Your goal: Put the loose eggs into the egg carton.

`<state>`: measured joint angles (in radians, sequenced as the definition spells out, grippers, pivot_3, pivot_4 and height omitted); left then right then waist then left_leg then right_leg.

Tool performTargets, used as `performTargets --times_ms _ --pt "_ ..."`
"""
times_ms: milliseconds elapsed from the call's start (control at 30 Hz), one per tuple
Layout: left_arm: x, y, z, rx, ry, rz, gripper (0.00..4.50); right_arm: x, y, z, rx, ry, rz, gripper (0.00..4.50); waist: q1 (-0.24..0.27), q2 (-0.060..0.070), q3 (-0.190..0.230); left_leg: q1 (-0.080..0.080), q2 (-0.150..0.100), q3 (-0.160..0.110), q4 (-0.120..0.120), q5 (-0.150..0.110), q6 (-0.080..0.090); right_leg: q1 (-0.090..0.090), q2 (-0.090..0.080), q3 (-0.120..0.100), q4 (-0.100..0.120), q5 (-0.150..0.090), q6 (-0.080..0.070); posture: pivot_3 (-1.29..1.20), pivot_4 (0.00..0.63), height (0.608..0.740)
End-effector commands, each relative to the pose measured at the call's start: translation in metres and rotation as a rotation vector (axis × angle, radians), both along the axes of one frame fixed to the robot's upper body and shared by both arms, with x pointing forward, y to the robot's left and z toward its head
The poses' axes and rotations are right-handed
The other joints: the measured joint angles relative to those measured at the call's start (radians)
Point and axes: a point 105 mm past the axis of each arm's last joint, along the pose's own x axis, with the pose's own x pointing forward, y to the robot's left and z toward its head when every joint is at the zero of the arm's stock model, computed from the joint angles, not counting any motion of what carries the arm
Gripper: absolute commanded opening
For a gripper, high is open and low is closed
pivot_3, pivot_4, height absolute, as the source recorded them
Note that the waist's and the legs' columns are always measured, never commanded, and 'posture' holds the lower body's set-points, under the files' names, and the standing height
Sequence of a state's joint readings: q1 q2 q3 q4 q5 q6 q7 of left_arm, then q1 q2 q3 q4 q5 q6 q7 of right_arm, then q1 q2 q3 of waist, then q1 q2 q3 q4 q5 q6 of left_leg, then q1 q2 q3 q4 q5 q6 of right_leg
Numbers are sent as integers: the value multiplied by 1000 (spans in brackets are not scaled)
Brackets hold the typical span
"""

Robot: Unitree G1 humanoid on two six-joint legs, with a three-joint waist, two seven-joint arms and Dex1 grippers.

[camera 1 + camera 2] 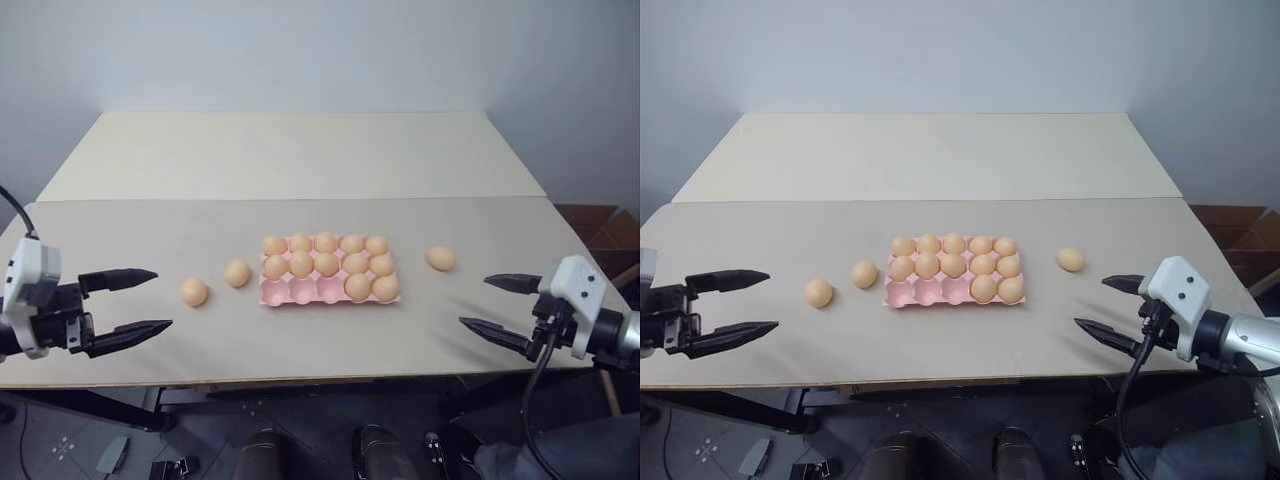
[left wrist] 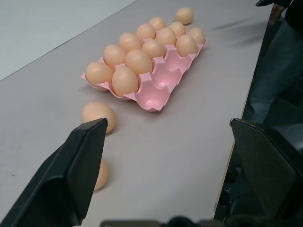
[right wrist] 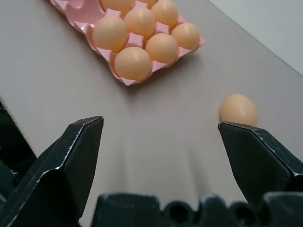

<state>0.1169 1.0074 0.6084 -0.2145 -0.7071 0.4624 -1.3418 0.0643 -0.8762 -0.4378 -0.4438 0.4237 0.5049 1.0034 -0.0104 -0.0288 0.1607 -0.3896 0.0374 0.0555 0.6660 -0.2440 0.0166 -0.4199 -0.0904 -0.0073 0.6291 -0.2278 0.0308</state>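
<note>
Left gripper: black two-fingered left gripper hangs over the near left part of the tabletop, fingers spread wide with nothing between them, pointing toward the middle.
Right gripper: black two-fingered right gripper hangs over the near right part, fingers likewise spread wide and empty, pointing toward the middle.
Egg carton: flat pink rectangular egg carton with three rows of five cups lies on the tabletop about midway between the two grippers, long side running left to right.
Eggs in carton: twelve smooth pale orange-tan oval eggs sit in its cups; the far row and the middle row are full, and the near row holds two at its right end.
Open cups: three pink cups at the left of the near row are unfilled.
Loose eggs, left: two of the same tan eggs lie on the tabletop left of the carton, one just beside it, the other a little farther left and nearer the left gripper.
Loose egg, right: one tan egg lies right of the carton, apart from it, beyond the right gripper.
Tabletop: pale beige flat tabletop, with a seam running across it behind the carton.
</note>
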Motion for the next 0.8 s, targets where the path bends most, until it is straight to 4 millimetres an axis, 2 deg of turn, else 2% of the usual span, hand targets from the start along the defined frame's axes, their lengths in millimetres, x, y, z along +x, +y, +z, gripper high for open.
performTargets --times_ms 33,200,333,500,600,733,800 --pt "1 -7 11 3 -61 -22 4500 17 1 12 7 -67 -39 4484 -3 0 0 0 0 0 0 0 0 0 0 0 0 0 0 0 150 740" --pt "8 -18 17 -24 -90 -56 4500 61 -6 0 -34 -55 -196 4484 -2 0 0 0 0 1 0 0 0 0 0 1 0 3 -4 0 150 740" --pt "12 -22 16 -27 -93 -77 4500 97 -3 -17 -67 -44 -239 4484 -2 0 0 -2 -1 1 0 0 0 -1 0 1 -1 5 -7 0 150 740" --pt "13 -24 15 -27 -93 -83 4500 126 -1 -40 -85 33 -293 4484 -4 0 0 -3 -2 1 -1 0 0 -3 0 1 -1 5 -7 0 150 740" --pt "11 -24 15 -25 -95 -81 4500 135 1 -40 -47 32 -313 3905 -3 0 0 -3 -2 1 -1 0 0 -2 0 1 -1 5 -7 0 150 740" --pt "7 -23 15 -18 -96 -76 4500 134 6 -37 -22 40 -298 2474 -3 0 0 -3 -2 1 -1 0 0 -2 0 1 -1 5 -7 0 150 740" --pt "6 -24 16 -15 -98 -75 4500 128 11 -28 -16 22 -273 1935 -3 0 0 -3 -1 1 -1 0 0 -2 0 1 -1 5 -7 0 150 740"
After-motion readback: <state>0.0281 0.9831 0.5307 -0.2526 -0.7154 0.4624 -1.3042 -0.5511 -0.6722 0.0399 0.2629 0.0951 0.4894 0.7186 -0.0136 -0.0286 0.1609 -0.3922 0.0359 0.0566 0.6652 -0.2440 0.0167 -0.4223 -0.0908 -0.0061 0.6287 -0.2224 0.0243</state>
